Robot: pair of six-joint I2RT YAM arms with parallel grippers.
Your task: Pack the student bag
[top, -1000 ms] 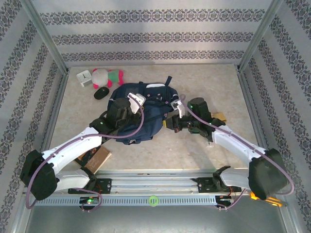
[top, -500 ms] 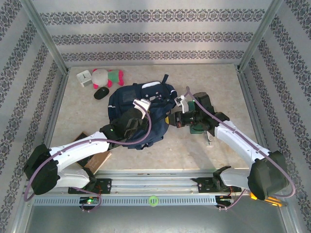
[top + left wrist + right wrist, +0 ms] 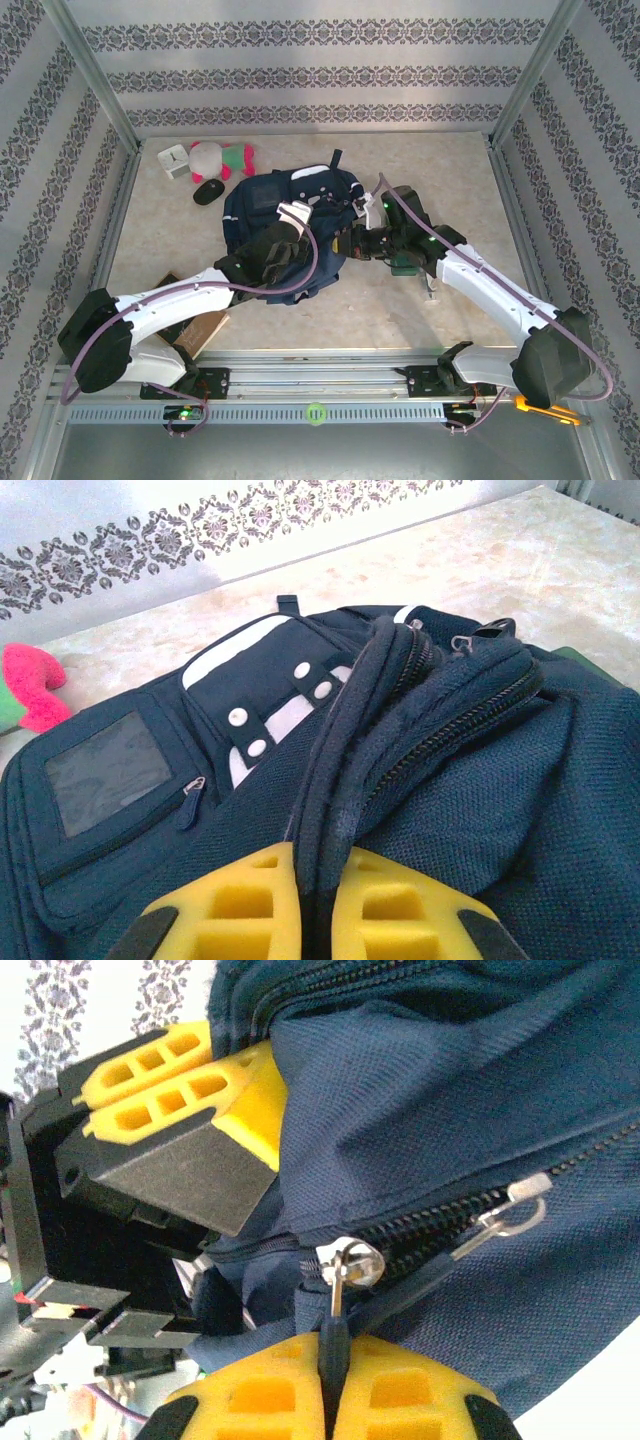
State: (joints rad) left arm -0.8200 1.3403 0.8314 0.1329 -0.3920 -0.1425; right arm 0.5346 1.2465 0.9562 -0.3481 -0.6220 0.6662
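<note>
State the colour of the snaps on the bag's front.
White snaps on the navy bag; left wrist view shows them best.

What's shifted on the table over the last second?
The left gripper swung right across the student bag; the right gripper stayed about where it was, and the bag bunched up between them. Both grips stayed shut on the bag; plush toy and mouse unmoved.

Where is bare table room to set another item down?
Far right corner, between student bag and right wall; left strip nearer than the black mouse; near centre, between bag and base rail. Crowded: far left corner, with plush toy.
</note>
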